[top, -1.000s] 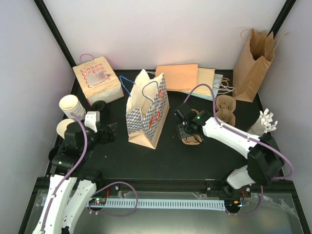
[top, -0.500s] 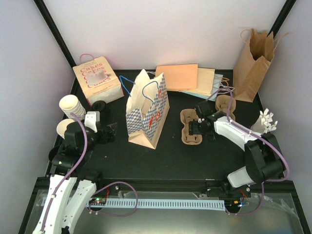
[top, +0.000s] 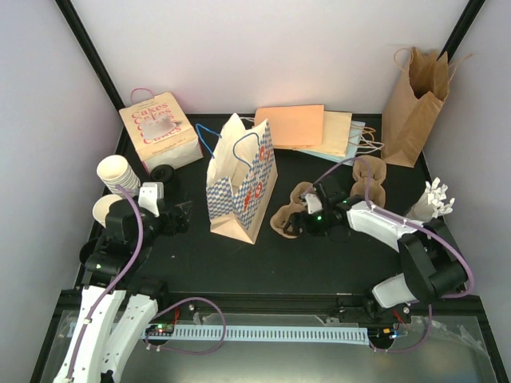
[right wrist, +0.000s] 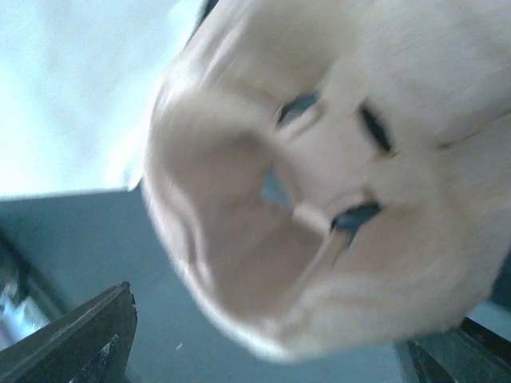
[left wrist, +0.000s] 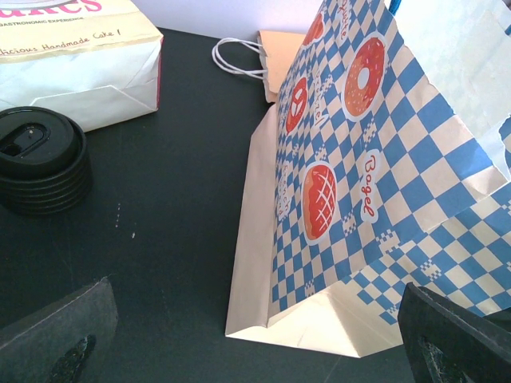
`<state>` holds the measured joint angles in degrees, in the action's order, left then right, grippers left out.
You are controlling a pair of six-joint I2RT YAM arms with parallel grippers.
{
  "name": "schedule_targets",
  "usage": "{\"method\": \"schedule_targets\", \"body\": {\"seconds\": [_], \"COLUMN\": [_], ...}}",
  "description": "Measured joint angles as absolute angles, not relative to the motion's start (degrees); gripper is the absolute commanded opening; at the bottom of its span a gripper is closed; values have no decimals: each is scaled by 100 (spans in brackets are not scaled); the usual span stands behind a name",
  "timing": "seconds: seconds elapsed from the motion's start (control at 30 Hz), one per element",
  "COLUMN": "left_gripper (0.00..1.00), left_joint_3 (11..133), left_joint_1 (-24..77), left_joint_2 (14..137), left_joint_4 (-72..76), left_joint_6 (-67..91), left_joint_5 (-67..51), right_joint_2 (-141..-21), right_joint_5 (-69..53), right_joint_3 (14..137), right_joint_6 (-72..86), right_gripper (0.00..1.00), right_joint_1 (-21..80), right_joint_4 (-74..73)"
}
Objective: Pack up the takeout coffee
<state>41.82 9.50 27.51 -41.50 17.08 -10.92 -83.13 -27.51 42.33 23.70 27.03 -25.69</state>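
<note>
The takeout coffee stands at the left edge: a stack of cream ribbed cups (top: 116,173), one more cup (top: 104,210) nearer me, and a pile of black lids (top: 164,175) (left wrist: 38,158) by them. My left gripper (top: 177,217) (left wrist: 255,335) is open and empty, facing the foot of the blue checked paper bag (top: 243,179) (left wrist: 351,183). My right gripper (top: 302,223) (right wrist: 267,339) has its jaws wide apart right at a brown pulp cup carrier (top: 289,211) (right wrist: 319,167), which fills its blurred view. I cannot tell if the fingers touch it.
A second carrier (top: 369,179) lies at the back right. A Cakes box (top: 160,130) stands behind the lids. Flat orange and pale bags (top: 307,128) lie at the back, a tall brown bag (top: 413,104) in the right corner, and a white bundle (top: 432,199) at the right edge.
My right gripper opened wider, swung right, then came back left. The carrier beside it has shifted left and turned askew. The left arm has not moved.
</note>
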Motion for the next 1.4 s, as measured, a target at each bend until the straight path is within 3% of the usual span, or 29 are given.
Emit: {"method": "schedule_targets", "body": {"seconds": [0.2,0.5,0.73,0.9,1.4], "left_gripper": [99,99,99,99,99], "left_joint_3": [4182,4182,4182,4182,4182], "left_joint_1": [950,950,950,950,950], "left_joint_2": [2751,2751,2753,2753,2823], "left_joint_4": [-4150,-4150,-4150,-4150,-4150], "left_joint_6": [1708,1708,1708,1708,1708], "left_joint_5": [-1092,-1090,-1090,-1087,-1087], "right_joint_2": [-8315,-8322,-9557,-10112,-10112], "right_joint_5": [-2961,-965,-156,27,-16], "right_joint_3": [4584,5693,6504,6748,6735], "right_joint_6": [1841,1420,1007,781,425], "right_gripper": [88,85,80,77,78], "right_joint_1": [3201,3201,3194,3194,3361], "right_joint_4": [-3092,-3966,-3999,-4029,-3844]}}
